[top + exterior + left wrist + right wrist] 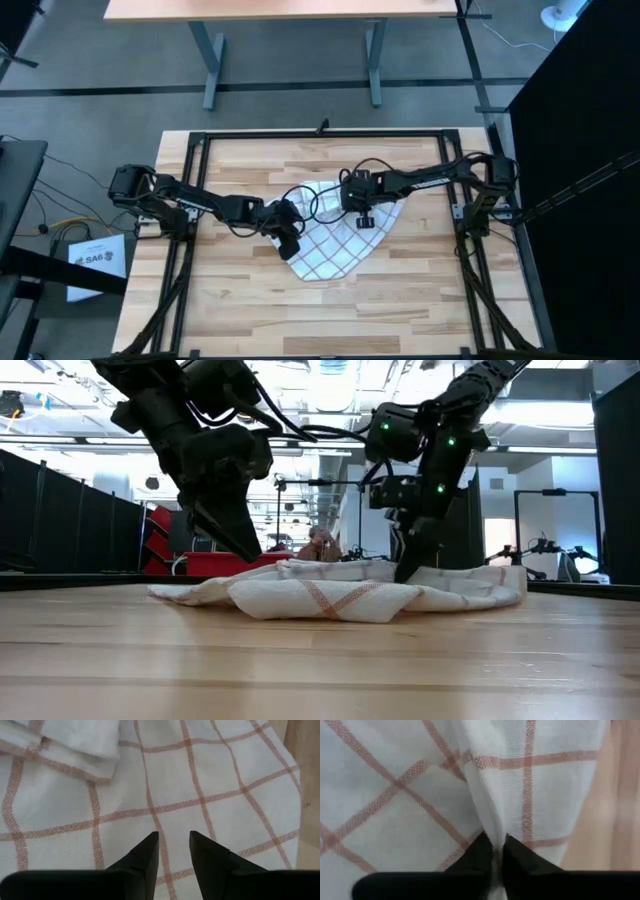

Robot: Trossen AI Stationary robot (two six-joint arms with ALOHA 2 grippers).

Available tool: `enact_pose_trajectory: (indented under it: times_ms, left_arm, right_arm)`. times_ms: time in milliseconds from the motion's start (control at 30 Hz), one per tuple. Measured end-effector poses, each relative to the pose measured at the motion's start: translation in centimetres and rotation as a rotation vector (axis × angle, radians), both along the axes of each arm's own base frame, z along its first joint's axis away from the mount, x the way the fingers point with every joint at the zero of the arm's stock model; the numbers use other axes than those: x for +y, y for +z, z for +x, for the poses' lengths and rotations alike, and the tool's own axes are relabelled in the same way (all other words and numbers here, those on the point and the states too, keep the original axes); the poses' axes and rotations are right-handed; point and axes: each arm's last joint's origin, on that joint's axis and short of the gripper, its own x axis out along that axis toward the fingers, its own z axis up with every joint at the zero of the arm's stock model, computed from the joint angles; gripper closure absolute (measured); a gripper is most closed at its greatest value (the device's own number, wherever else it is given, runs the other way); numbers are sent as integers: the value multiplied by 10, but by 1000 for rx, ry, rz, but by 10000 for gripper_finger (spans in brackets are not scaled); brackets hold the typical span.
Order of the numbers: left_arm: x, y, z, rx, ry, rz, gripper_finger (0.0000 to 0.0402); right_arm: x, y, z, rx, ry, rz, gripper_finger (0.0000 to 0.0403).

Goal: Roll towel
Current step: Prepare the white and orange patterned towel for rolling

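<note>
**Both end effectors on the towel at mid-desk**

I see the towel lying crumpled near the middle of the desk, a little toward the far edge, its grid lines showing and a loose point of cloth trailing toward the near edge. In the low view it sits as a low rumpled heap on the wood.

My left end effector is down at the towel's left side. Its wrist view shows the fingers slightly apart over flat cloth, with nothing between them.

My right end effector is at the towel's far part, toward the right. Its wrist view shows the fingers pinched together on a raised fold of the towel.

A white paper lies off the desk's left edge.
</note>
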Motion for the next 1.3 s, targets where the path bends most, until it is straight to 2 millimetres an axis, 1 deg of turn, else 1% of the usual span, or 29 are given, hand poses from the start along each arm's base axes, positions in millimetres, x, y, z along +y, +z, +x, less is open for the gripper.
enact_pose_trajectory:
  times_ms: [67, 167, 233, 333, 400, 500, 567, 600, 667, 800, 900, 1000, 1067, 1167, 1233, 1300]
  left_arm:
    - [0, 0, 0, 0, -1, 0, 306]
    - [0, 0, 0, -1, -1, 0, 306]
    - [0, 0, 0, -2, -3, -4, 306]
    - [-1, 0, 0, -2, -13, -18, 306]
    - [-1, 0, 0, -1, -19, -28, 306]
    - [-3, 0, 0, -1, -24, -29, 306]
    - [-3, 0, 0, -2, -24, -29, 306]
    - [-3, 0, 0, -2, -24, -29, 306]
    - [-3, 0, 0, -3, -24, -29, 306]
    - [-1, 1, 2, -31, 26, 41, 306]
    - [6, 8, 10, -138, 97, 96, 306]
    - [16, 12, 23, -267, 147, 92, 306]
    - [21, 4, 30, -294, 170, 89, 306]
    - [26, -19, 39, -268, 202, 58, 306]
    - [24, -37, 46, -214, 194, 28, 306]
    - [19, -52, 54, -175, 184, -5, 306]
  right_arm:
    - [-3, 11, 3, -17, -6, -2, 393]
    - [-14, 38, 9, -87, -32, -12, 398]
    - [-28, 52, 10, -118, -68, -18, 398]
    - [-53, 67, 8, -137, -142, 0, 398]
    - [-73, 72, 2, -149, -212, 14, 398]
    - [-103, 73, -12, -173, -341, 59, 398]
    - [-119, 74, -20, -200, -399, 120, 398]
    - [-124, 74, -24, -209, -408, 151, 398]
    - [-124, 73, -26, -199, -399, 186, 398]
    - [-109, 73, -17, -188, -317, 197, 398]
    - [-96, 73, -9, -196, -268, 196, 398]
    - [-89, 74, -4, -213, -245, 194, 398]
    - [-89, 74, -4, -210, -248, 198, 398]
    - [-90, 74, -5, -206, -255, 198, 398]
    - [-92, 74, -6, -206, -260, 196, 398]
    - [-94, 74, -7, -207, -266, 196, 398]
